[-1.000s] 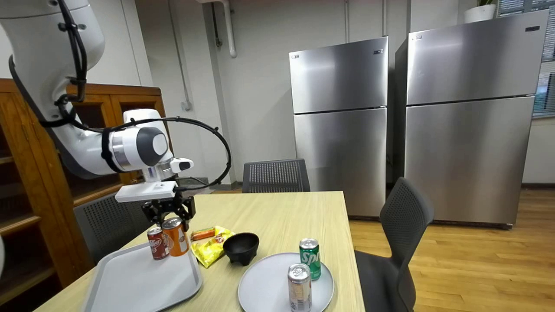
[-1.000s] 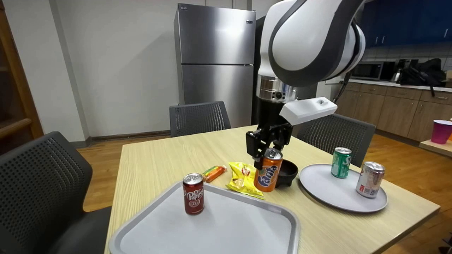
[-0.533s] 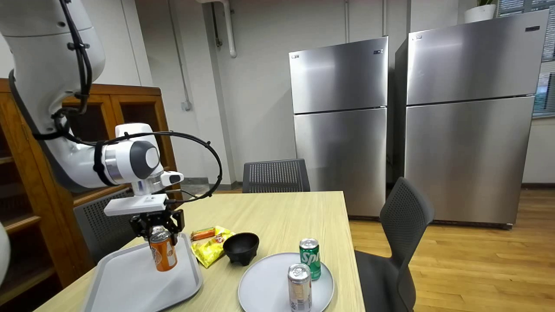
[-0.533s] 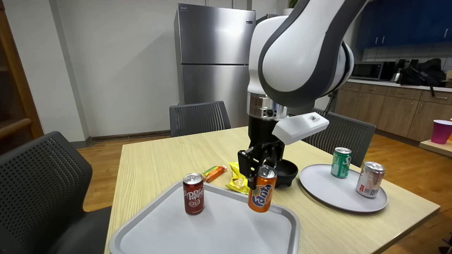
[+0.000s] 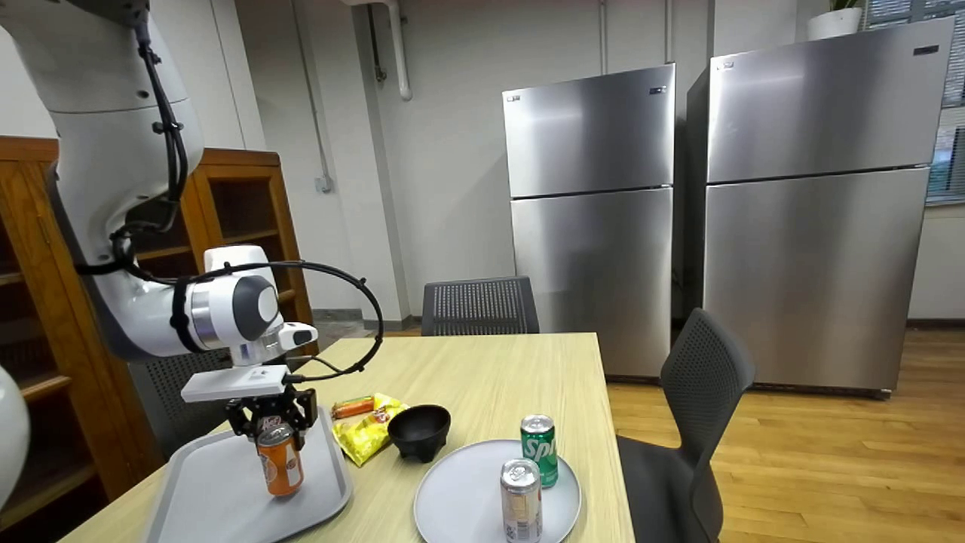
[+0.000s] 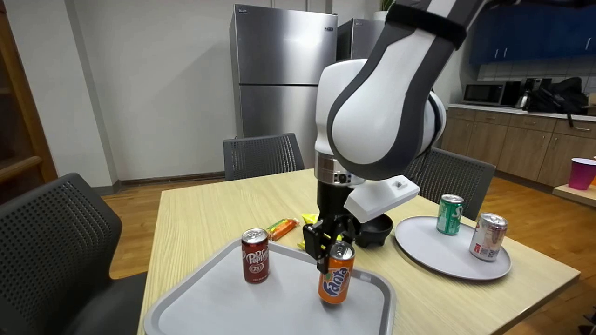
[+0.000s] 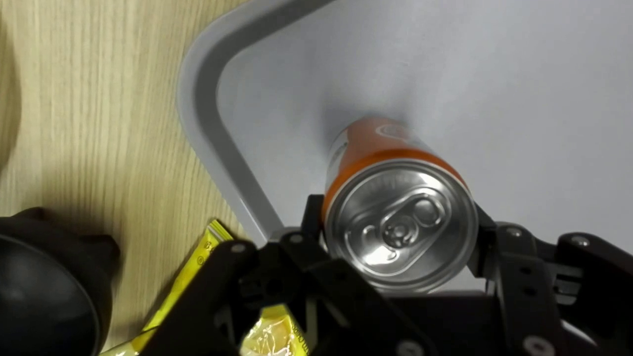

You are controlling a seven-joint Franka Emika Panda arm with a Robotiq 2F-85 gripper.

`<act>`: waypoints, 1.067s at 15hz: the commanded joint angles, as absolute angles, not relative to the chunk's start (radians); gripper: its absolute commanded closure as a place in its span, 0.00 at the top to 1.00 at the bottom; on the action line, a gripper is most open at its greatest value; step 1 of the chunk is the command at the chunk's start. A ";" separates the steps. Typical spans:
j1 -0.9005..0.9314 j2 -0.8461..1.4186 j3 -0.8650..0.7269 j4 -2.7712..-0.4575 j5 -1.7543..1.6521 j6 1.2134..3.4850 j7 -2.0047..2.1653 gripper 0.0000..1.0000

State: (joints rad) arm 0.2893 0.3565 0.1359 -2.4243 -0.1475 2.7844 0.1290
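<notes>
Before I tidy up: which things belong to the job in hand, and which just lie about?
Job, seemingly: gripper, Fanta can it holds, tray beneath.
Lying about, probably: yellow packet, orange packet, black bowl, plate, Sprite can, silver can, Dr Pepper can.

Fanta can (image 6: 335, 281) in pincer (image 6: 339, 253), Dr Pepper can (image 6: 255, 258) on tray (image 6: 284, 311)

An orange, silver-topped Fanta can (image 6: 335, 280) is held, leaning slightly, near one rounded corner of the gray tray (image 6: 279, 307), inside its rim; base contact is unclear.
</notes>
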 commanded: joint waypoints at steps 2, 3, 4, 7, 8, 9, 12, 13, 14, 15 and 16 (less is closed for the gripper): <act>0.343 0.402 0.093 -2.367 -0.182 2.780 0.186 0.39; 0.351 0.408 0.086 -2.362 -0.186 2.782 0.189 0.39; 0.355 0.414 0.083 -2.356 -0.186 2.780 0.186 0.39; 0.367 0.405 0.065 -2.348 -0.192 2.759 0.188 0.96; 0.378 0.394 0.048 -2.350 -0.209 2.761 0.198 0.99; 0.375 0.374 0.042 -2.356 -0.219 2.761 0.192 1.00; 0.360 0.335 0.032 -2.358 -0.227 2.757 0.185 1.00; 0.348 0.322 0.036 -2.360 -0.219 2.757 0.177 1.00; 0.342 0.309 0.035 -2.360 -0.215 2.756 0.175 1.00; 0.336 0.300 0.034 -2.358 -0.212 2.756 0.176 1.00; 0.328 0.291 0.035 -2.355 -0.207 2.755 0.174 1.00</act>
State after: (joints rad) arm 0.3482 0.3440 0.0315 -2.3507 -0.1989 2.7831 0.1548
